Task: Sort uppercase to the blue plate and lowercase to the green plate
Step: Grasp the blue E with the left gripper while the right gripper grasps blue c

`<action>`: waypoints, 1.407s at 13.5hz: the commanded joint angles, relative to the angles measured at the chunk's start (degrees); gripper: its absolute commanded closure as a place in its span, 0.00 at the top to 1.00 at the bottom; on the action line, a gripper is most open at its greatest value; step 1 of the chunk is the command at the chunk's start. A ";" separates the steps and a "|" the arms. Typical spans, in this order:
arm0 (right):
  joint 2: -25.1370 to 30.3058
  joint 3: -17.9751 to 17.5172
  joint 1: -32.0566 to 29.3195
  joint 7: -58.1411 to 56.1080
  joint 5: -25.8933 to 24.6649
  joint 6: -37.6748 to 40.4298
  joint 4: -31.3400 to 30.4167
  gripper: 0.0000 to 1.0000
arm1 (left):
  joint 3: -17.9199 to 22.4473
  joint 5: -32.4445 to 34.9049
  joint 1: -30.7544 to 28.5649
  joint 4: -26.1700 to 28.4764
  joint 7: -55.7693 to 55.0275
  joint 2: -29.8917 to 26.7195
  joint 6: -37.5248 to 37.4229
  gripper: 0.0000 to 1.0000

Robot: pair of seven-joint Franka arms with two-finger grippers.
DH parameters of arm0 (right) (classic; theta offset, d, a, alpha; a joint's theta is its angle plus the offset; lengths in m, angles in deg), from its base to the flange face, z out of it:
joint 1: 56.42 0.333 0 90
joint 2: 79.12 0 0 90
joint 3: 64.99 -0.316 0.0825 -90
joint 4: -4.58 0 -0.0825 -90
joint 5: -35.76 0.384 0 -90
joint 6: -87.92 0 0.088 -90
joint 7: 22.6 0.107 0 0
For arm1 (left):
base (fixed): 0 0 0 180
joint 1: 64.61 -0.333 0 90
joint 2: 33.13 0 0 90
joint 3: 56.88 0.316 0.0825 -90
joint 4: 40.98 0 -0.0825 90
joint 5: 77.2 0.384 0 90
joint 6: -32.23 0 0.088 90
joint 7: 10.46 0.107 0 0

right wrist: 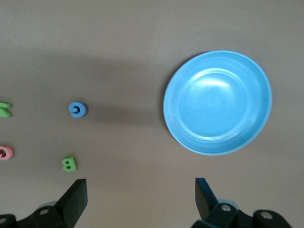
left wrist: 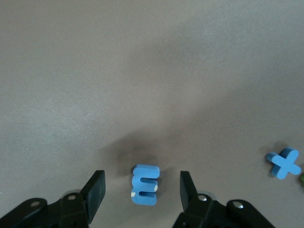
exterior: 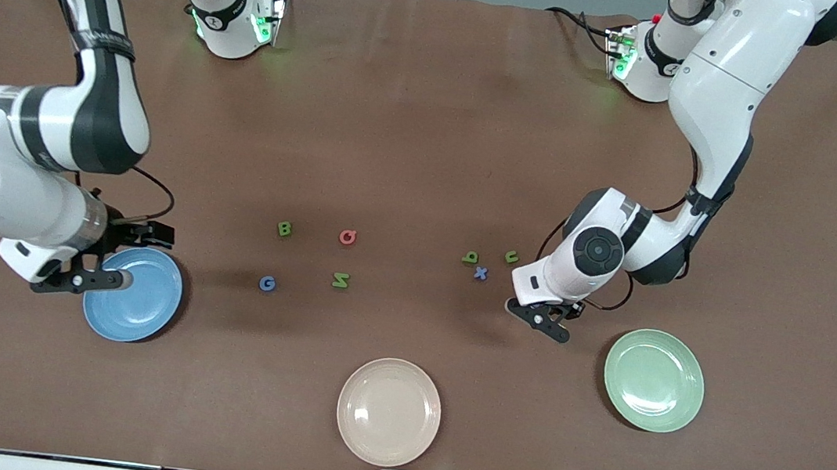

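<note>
Left gripper spread wide around blue m.
Bare table flanked both my fingers; right gripper hung released over blue plate's edge.

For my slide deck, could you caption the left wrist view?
Left hand open, fingers either side of a small blue letter on the brown table, a blue x nearby.
</note>
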 commanded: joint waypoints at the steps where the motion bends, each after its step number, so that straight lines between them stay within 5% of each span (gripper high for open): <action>1: -3.43 0.10 1.58 4.97 4.46 -3.33 0.84 1.00 | 0.20 1.32 0.03 0.87 -0.43 -0.04 0.85 0.63; 8: -11.96 0.01 5.80 13.60 7.91 -14.06 0.32 1.00 | 0.38 1.32 0.12 1.40 -0.43 0.66 1.73 0.49; 14: -15.22 0.10 8.97 19.05 7.82 -22.74 -4.24 1.00 | 0.38 1.32 -1.11 1.23 -0.35 -0.39 1.38 0.03; 19: -15.57 0.10 11.43 21.61 7.82 -26.11 -6.54 1.00 | 0.46 1.41 -6.72 -0.18 0.88 -3.99 0.85 0.01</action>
